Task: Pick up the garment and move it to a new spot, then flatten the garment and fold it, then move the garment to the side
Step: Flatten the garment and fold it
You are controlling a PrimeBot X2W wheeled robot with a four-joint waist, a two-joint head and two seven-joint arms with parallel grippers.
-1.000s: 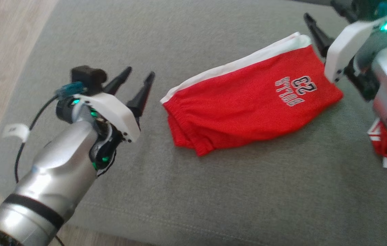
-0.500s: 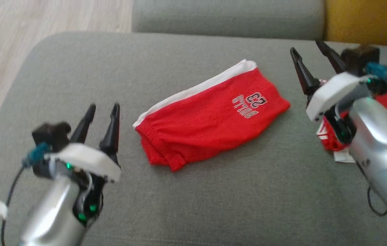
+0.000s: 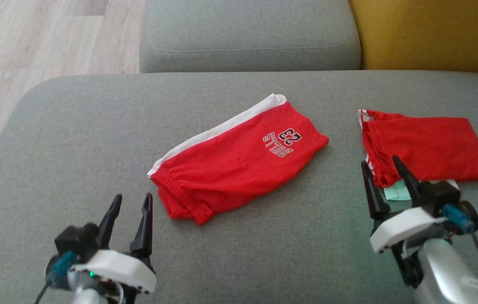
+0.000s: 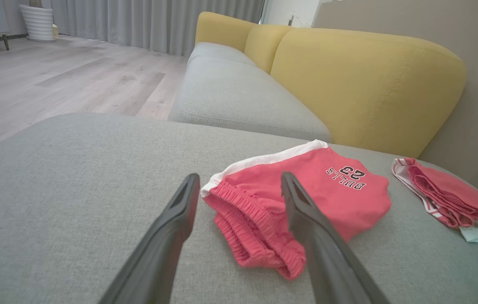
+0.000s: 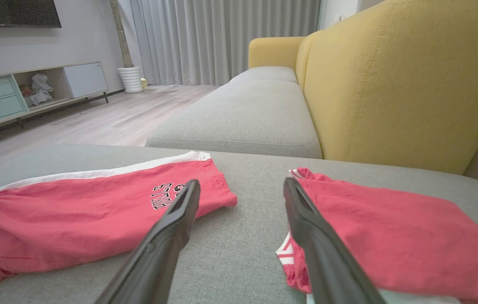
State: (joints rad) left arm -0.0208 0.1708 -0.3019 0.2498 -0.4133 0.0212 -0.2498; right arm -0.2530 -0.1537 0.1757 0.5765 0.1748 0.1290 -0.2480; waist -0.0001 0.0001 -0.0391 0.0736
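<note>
The garment point(image 3: 239, 158), red shorts with a white side stripe and a "BULLS 23" print, lies folded in the middle of the grey cushion point(image 3: 74, 135); I also see the garment point(image 4: 298, 198) in the left wrist view and the garment point(image 5: 91, 215) in the right wrist view. My left gripper point(image 3: 133, 200) is open at the lower left, just short of the elastic waistband, with nothing between its fingers. My right gripper point(image 3: 382, 162) is open at the lower right, empty, and apart from the shorts.
A second folded red garment point(image 3: 424, 145) lies at the right on a pale paper sheet point(image 3: 397, 193), right by my right fingertips. Behind are another grey seat cushion point(image 3: 247, 33) and a yellow backrest point(image 3: 428, 33). Wooden floor point(image 3: 32, 46) lies to the left.
The head camera has swung up and back, so the picture shifted. Both grippers have drawn back from the folded shorts toward the near edge, and both stay open.
</note>
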